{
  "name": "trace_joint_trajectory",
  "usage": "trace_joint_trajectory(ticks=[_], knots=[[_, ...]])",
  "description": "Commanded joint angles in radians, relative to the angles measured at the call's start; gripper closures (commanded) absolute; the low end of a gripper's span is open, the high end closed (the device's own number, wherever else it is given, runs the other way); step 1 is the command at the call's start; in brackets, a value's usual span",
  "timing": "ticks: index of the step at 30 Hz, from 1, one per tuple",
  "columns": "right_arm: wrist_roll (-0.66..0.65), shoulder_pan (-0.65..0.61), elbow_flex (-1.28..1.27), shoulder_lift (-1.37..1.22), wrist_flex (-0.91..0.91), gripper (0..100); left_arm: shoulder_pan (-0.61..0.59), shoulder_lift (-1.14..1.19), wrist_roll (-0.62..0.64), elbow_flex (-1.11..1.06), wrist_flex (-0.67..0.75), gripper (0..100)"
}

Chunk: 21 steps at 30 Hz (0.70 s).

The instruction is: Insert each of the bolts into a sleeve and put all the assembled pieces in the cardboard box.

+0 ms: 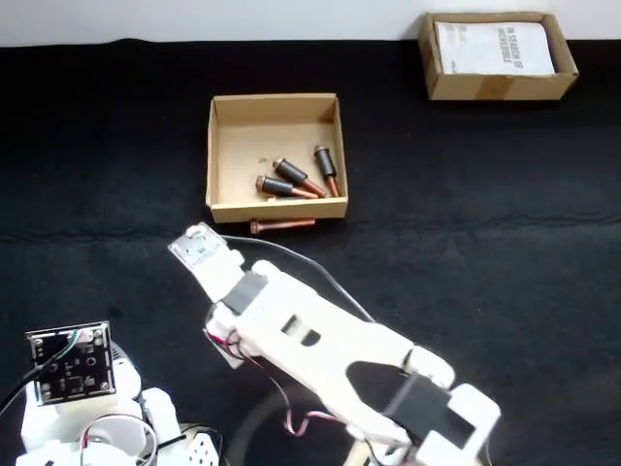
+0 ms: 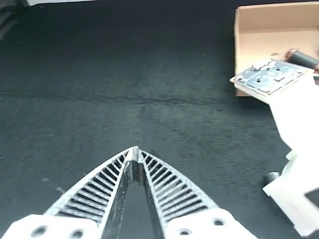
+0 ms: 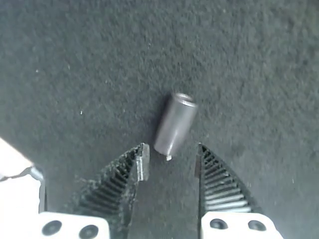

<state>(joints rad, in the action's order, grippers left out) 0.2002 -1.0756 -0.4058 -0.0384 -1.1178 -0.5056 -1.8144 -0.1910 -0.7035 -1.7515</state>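
A dark grey sleeve [image 3: 174, 124] lies on the black cloth, its near end just between the tips of my open right gripper [image 3: 172, 159]; nothing is held. In the high view the right arm [image 1: 310, 340] stretches from the lower right toward the cardboard box [image 1: 221, 155] and hides the sleeve. The box holds three assembled pieces [image 1: 291, 180]. One bare copper bolt [image 1: 281, 225] lies on the cloth against the box's near wall. My left gripper [image 2: 133, 152] is shut and empty above bare cloth, with the box [image 2: 249, 35] far off.
A second cardboard box [image 1: 495, 85] with a printed sheet in it sits at the back right. The right arm's camera board [image 2: 269, 77] and white body [image 2: 299, 149] stand close beside the left gripper. The left arm's base [image 1: 68, 388] is at the front left.
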Motion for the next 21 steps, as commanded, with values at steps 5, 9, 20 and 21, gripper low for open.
trace_joint_trajectory(ticks=[5,9,20,21], knots=[[-0.012,-0.001,0.211,-0.188,-0.015,86.5,-0.045,-0.002,-0.031,0.001,-0.002,99],[-0.009,-0.001,0.286,-0.255,-0.082,86.5,-0.045,-0.002,-0.044,0.001,-0.002,99],[-0.009,0.058,0.300,-0.286,-0.139,89.2,-0.050,-0.004,-0.044,-0.001,-0.002,99],[-0.009,0.058,0.300,-0.288,-0.136,92.0,-0.050,-0.004,-0.044,-0.001,-0.002,99]])
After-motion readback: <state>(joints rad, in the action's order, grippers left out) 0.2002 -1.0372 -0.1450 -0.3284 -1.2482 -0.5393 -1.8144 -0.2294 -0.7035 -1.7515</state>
